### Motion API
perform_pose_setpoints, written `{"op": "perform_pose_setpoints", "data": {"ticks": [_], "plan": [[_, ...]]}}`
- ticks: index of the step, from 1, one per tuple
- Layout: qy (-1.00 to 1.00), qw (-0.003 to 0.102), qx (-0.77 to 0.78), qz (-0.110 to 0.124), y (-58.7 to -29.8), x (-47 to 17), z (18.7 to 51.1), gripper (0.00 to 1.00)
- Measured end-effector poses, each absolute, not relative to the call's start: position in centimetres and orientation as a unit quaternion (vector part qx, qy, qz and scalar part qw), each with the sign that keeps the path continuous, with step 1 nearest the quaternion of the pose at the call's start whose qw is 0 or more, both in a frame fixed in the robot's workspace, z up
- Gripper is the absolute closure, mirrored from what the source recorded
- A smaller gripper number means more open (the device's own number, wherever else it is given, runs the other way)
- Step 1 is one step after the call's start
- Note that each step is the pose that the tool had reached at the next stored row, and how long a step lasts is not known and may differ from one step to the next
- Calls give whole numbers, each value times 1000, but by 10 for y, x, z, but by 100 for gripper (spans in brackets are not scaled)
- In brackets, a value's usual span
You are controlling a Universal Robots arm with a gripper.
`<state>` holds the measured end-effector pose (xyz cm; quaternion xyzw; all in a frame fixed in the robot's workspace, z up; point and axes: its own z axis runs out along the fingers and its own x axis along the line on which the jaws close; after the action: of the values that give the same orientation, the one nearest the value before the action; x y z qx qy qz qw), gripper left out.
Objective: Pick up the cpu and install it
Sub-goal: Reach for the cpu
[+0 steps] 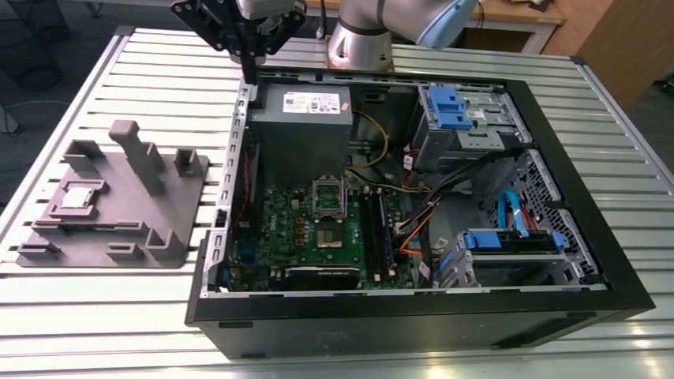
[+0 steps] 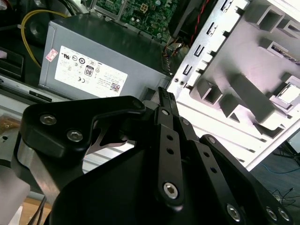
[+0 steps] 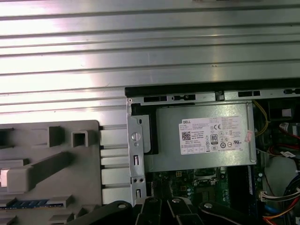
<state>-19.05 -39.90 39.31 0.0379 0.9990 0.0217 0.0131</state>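
Cpu (image 1: 82, 195) seated in tray (image 1: 174, 241); tool (image 1: 249, 73) over case (image 1: 421, 306) corner, well apart.

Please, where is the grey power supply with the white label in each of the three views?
Exterior view: the power supply sits in the open case's far corner, toward the exterior view's left.
Second wrist view: it lies beside the case's silver edge.
First wrist view: it lies just inside the case's rim.
Shared landmark: the grey tray outside the case.

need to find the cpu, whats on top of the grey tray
The cpu lies flat on the tray, beside its upright posts. Whatever is under the cpu is covered.
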Motion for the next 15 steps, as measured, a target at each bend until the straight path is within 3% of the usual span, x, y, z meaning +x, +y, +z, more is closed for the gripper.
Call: {"op": "perform_pose_setpoints", "data": {"ticks": [15], "plan": [[999, 13, 38, 22, -399, -202, 393, 89]]}}
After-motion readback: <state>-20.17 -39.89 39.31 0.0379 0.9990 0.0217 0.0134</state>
